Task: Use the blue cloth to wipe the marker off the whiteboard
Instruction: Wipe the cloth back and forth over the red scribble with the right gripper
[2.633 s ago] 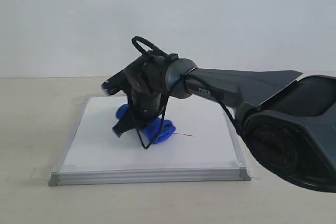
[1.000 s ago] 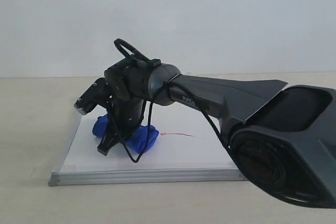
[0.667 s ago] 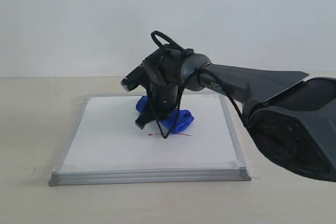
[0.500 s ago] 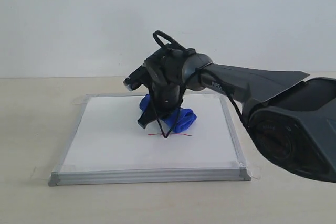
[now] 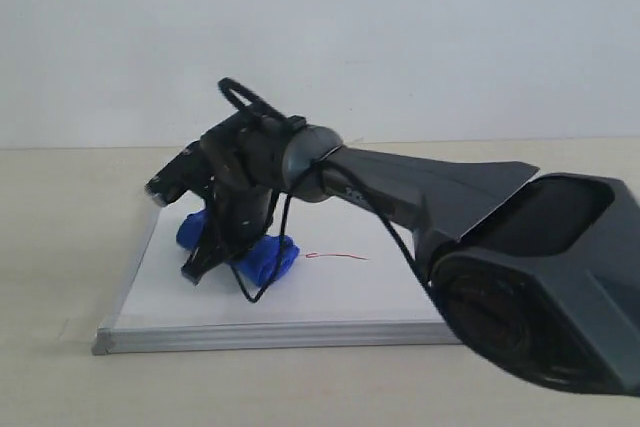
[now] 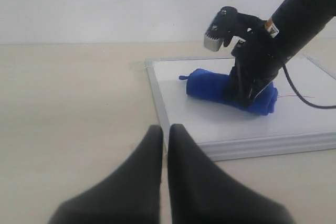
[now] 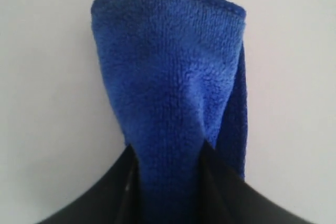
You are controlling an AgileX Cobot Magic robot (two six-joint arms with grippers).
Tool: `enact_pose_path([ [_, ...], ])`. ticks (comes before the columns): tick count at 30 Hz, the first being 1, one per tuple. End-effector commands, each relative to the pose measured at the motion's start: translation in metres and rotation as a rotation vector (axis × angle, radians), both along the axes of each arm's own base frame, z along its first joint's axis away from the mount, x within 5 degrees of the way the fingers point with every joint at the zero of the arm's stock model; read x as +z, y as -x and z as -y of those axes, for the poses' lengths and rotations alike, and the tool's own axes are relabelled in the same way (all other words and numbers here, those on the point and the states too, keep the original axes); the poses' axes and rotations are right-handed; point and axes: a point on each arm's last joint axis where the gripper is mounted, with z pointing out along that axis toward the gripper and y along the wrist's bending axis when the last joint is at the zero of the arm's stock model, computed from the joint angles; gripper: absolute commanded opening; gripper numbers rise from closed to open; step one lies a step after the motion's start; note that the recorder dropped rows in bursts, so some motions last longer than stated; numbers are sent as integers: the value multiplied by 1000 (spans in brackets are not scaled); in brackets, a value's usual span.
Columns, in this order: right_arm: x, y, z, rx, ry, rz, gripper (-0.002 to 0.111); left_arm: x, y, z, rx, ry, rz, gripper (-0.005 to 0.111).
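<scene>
**A:** What's different from half a second back?

**B:** The right arm has swung across. The cloth [image 5: 262,257] was sitting mid-board, just behind the red line [image 5: 338,257]. Now it is near the board's left edge, with the line running out to its right.

**A:** Is the cloth still gripped?

**B:** Yes. The right gripper [image 7: 165,179] is clenched on the middle of the roll, its jaws pinching the plush. The rest of the cloth lies on the whiteboard [image 5: 270,335].

**A:** Did that sweep take any ink off?

**B:** None that I can see. The stretch of line in view looks as long and as red as before. Its left tip sits at or under the cloth, so I can't tell about that bit.

**A:** So where does that leave the job?

**B:** Barely started, I'd say. The cloth now lies about level with the line, so a pass back to the right, pressed down, looks like the stroke that would count. The risk is a soft roll riding over such a thin mark.

**A:** And the other arm?

**B:** The left gripper [image 6: 164,150] hangs over the worktop [image 6: 63,103], well clear of the board. Its jaws are closed together on nothing.
</scene>
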Motion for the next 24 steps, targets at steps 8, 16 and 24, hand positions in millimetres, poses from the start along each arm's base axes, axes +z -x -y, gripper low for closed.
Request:
enact_pose_path([
  [8, -29, -10, 38, -118, 77, -218, 0, 0, 0, 0, -4, 4, 8, 4],
  [16, -16, 30, 2, 10, 123, -252, 0, 0, 0, 0, -4, 4, 8, 4],
  [24, -21, -15, 71, -267, 280, -202, 0, 0, 0, 0, -4, 4, 8, 4],
])
